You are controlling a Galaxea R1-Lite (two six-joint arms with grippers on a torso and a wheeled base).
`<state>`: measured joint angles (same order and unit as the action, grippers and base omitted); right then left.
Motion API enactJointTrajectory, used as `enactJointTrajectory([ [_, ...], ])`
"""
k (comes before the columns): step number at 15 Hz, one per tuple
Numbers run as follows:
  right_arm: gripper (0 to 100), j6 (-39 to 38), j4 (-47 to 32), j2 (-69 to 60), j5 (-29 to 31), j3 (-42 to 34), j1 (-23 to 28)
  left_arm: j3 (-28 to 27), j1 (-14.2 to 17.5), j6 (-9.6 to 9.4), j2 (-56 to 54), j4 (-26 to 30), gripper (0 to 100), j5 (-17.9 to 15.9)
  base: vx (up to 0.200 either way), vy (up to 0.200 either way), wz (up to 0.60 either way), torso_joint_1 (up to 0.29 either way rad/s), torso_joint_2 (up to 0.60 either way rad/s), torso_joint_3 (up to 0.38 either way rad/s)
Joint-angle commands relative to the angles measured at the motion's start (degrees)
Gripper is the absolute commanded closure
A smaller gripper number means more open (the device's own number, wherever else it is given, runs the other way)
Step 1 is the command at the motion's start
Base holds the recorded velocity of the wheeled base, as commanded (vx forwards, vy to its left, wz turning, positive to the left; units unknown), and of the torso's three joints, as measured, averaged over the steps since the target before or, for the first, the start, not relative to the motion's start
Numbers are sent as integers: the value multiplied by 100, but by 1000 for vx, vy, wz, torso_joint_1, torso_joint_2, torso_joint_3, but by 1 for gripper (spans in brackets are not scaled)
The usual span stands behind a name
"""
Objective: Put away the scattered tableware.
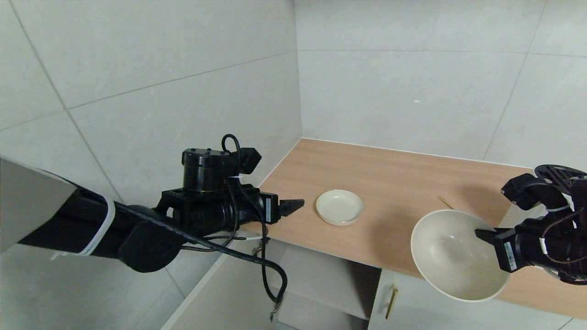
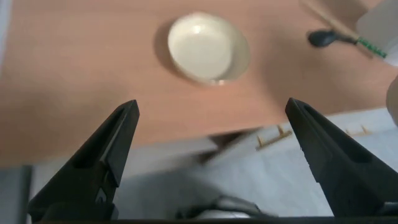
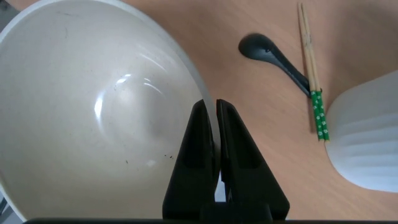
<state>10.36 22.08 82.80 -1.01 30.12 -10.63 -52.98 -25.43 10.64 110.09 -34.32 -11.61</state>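
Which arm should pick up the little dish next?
Left, probably. The left gripper is open, empty and close to the small dish, while the right gripper is shut on the big bowl.

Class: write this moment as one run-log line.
right hand: shut on bowl rim | left hand: open, facing dish | dish: on counter

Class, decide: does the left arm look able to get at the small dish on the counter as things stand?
Probably yes: the open left gripper faces the small dish, with only bare counter between them. The held bowl is well aside.
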Motion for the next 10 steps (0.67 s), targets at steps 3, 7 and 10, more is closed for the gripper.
enactJointTrajectory([
  [3, 100, 1, -2, 166, -4, 20, 0, -705, -15, 483, 214, 549, 0, -35, 0, 0, 0, 0, 0, 0],
  [7, 100, 1, 33, 228, -13, 55, 0, -881, -41, 535, 513, 540, 0, -35, 0, 0, 0, 0, 0, 0],
  [10, 100, 10, 69, 228, -92, 73, -27, -1241, -41, 553, 865, 566, 0, -26, 0, 0, 0, 0, 0, 0],
])
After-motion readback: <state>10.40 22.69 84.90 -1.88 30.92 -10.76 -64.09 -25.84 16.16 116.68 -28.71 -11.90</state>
